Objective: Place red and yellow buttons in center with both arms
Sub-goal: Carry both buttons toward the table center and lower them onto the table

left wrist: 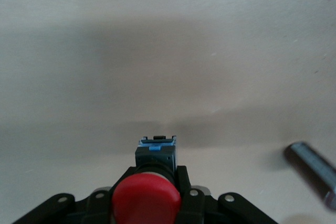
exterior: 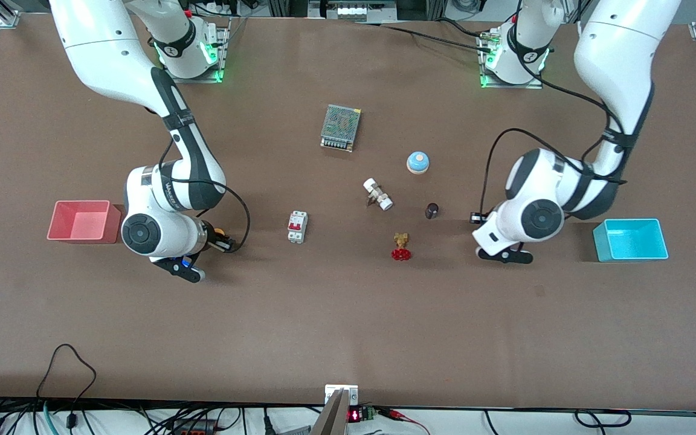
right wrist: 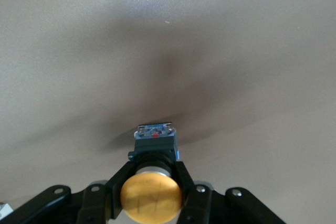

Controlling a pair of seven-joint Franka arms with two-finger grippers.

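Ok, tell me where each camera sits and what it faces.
Front view: high across the table, facing both arms, pink bin and cyan bin.
Left wrist view: on the left arm, facing tabletop; left gripper holds the red button.
Right wrist view: right gripper holds the yellow button.
Shared: yellow button, front view.

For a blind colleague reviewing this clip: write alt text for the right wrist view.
The right arm's black two-finger gripper is shut on a small push button with a round orange-yellow cap and a black body, seen from just above the cap. Below it lies only plain matte brown tabletop, darkened by a soft shadow.
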